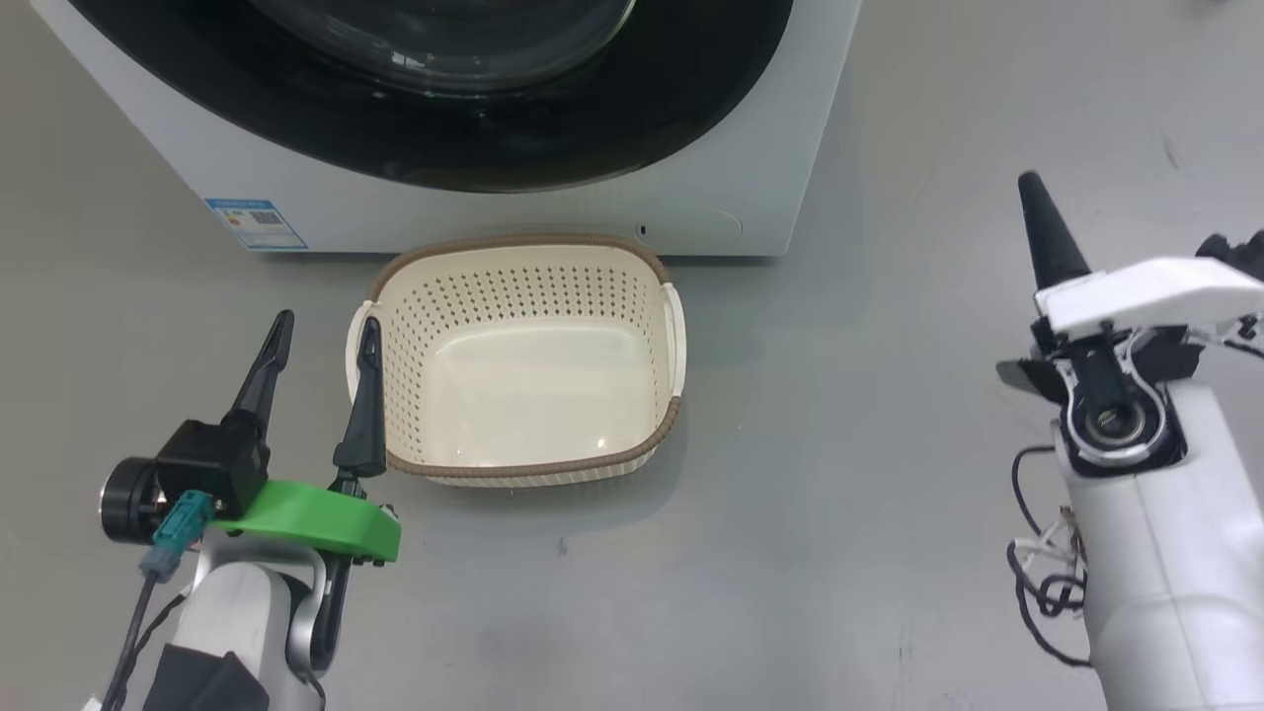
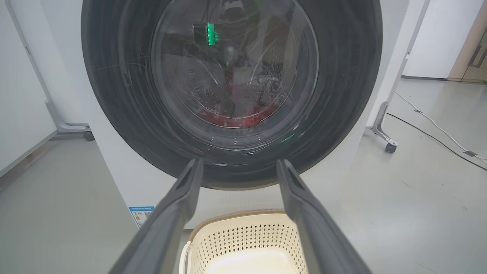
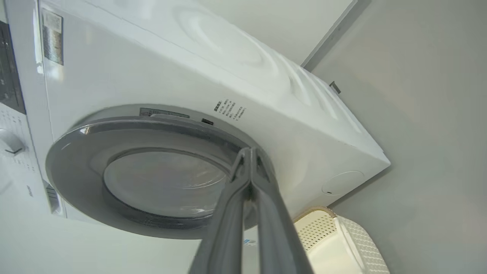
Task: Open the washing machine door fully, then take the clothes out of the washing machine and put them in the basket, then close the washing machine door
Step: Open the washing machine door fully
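Washing machine door [image 2: 232,76], round, black-rimmed glass, was shut; cream perforated plastic basket [image 1: 523,291] empty. Left gripper [image 1: 327,320] fingers stood wide apart, right gripper [image 3: 249,151] fingers pressed together; both held nothing.

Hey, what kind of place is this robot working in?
Likely a test room staged as a laundry corner: a washing machine and basket on bare grey floor, a wheeled partition stand and loose cable nearby.
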